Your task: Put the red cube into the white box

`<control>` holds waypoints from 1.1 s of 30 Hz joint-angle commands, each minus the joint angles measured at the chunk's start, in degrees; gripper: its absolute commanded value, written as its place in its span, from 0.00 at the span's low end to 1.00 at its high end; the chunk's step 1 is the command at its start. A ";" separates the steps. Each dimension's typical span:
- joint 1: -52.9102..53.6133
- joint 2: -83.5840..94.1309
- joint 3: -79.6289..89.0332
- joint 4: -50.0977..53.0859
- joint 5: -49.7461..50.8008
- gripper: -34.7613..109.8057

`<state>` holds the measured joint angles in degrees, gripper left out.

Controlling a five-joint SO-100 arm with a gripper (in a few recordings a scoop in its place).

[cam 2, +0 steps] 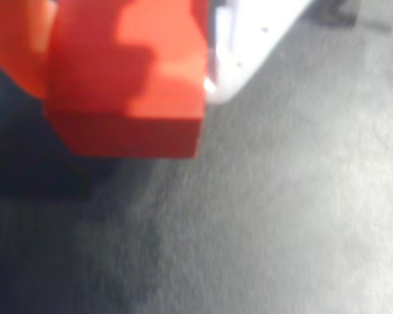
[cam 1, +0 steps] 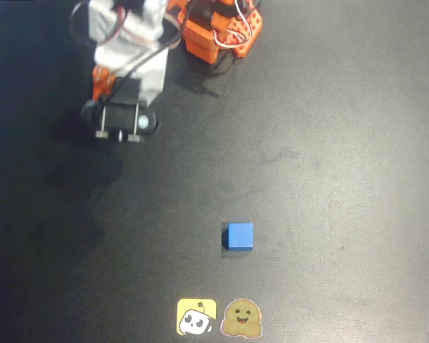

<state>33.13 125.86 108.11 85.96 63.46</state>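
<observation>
In the wrist view the red cube (cam 2: 128, 98) sits close up at the top left, above the dark table. My gripper (cam 2: 131, 59) is shut on it, with an orange finger (cam 2: 16, 46) on its left and a white finger (cam 2: 249, 46) on its right. In the overhead view the arm's wrist (cam 1: 119, 118) hangs over the table's upper left and covers the cube. The white box is out of view.
A blue cube (cam 1: 239, 236) lies on the black table (cam 1: 343, 179) right of centre, far from the wrist. Two stickers, yellow (cam 1: 196, 316) and brown (cam 1: 241, 318), lie at the front edge. The orange arm base (cam 1: 218, 28) stands at the top.
</observation>
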 commanded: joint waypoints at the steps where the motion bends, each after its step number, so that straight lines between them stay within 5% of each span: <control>1: 1.49 8.09 4.13 0.26 -1.93 0.24; 33: 23.38 23.29 21.53 1.76 -11.78 0.24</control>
<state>54.49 146.87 128.85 87.54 52.65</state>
